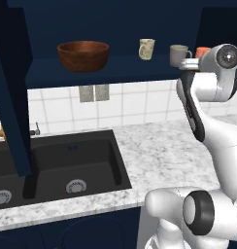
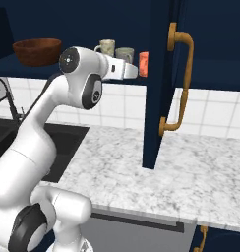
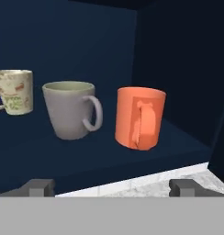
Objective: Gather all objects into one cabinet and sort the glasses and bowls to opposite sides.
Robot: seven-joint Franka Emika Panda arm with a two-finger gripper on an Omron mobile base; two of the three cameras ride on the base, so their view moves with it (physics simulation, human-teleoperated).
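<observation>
My end effector [image 3: 112,187] is spread and empty; the orange cup [image 3: 140,118] stands just ahead, grey mug [image 3: 71,109] beside it.

Three cups stand in a row on the dark blue cabinet shelf [image 3: 36,160]. The cream patterned mug [image 3: 14,91] is at the left edge, the grey mug [image 3: 70,109] beside it with its handle to the right, and the orange-red cup [image 3: 139,117] nearest the cabinet's side wall [image 3: 178,59]. The end effector [image 3: 112,187] hangs open before the shelf, its fingertips [image 3: 40,187] wide apart. A strip of marbled surface [image 3: 196,176] shows below.
</observation>
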